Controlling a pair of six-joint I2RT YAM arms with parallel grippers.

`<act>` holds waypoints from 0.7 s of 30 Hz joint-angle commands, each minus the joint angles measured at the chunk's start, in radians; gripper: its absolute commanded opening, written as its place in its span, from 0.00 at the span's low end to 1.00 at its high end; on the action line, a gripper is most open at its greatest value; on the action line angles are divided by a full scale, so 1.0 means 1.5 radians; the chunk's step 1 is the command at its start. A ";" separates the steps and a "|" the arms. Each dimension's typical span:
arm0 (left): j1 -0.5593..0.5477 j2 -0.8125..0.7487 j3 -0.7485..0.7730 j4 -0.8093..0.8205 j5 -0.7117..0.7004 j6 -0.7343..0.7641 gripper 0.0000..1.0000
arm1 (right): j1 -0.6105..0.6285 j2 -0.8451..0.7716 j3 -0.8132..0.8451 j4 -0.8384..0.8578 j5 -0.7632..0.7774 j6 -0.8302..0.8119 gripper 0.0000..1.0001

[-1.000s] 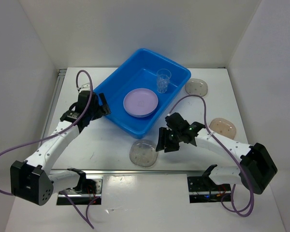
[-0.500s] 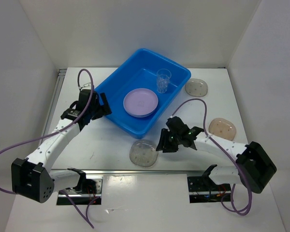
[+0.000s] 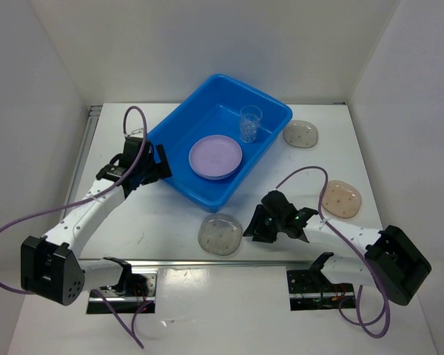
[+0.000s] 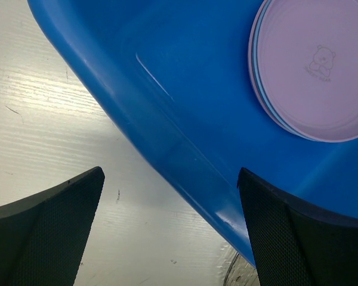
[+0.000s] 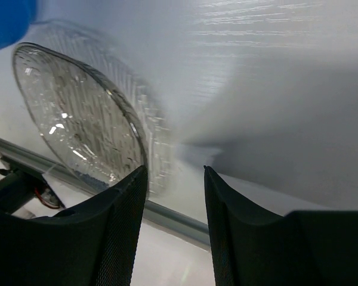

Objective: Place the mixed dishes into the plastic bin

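Lower and closer to the front of the table (image 3: 163, 222) than a second ago, the right gripper (image 3: 251, 225) rests with its fingers a little apart and nothing held between them. The translucent speckled plate (image 3: 220, 234) lies flat just to its left. In the wrist view the plate's rim sits right beside the left finger, just inside the gap. If the fingers close from here they would likely catch the rim, and a sideways nudge could slide the slick plate further left or toward the metal rail (image 3: 207, 262) just beyond it. The left gripper (image 3: 161, 164) has crept nearer the plastic bin (image 3: 179, 123). Its jaws hang wide and empty over the bin's near wall, so dropping lower risks bumping the tub. A stack of round plates (image 3: 216, 157) and a clear cup (image 3: 250, 122) lie inside the bin, ahead of both grippers. Two more speckled plates (image 3: 301, 134) (image 3: 341, 197) wait on the table behind and to the right of the right gripper.
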 commanded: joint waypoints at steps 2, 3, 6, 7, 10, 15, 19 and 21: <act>0.004 0.011 0.024 0.012 0.005 0.019 1.00 | 0.007 -0.029 -0.006 0.065 0.003 0.032 0.48; 0.004 0.011 0.024 0.012 0.005 0.019 1.00 | 0.007 -0.029 0.000 0.072 0.003 0.032 0.48; 0.004 0.011 0.024 0.012 0.005 0.025 1.00 | 0.013 0.005 0.000 0.097 -0.006 0.040 0.48; 0.004 0.011 0.024 0.012 0.005 0.025 1.00 | 0.027 0.013 0.000 0.103 0.000 0.046 0.48; 0.004 0.011 0.024 0.012 0.005 0.031 1.00 | 0.047 0.053 0.026 0.103 0.009 0.046 0.48; 0.004 0.011 0.024 0.012 -0.001 0.039 1.00 | 0.078 0.123 0.062 0.116 0.021 0.046 0.42; 0.004 0.011 0.018 0.012 -0.007 0.045 1.00 | 0.098 0.168 0.095 0.108 0.037 0.053 0.26; 0.004 0.011 0.018 0.012 -0.007 0.045 1.00 | 0.104 0.183 0.102 0.100 0.046 0.053 0.11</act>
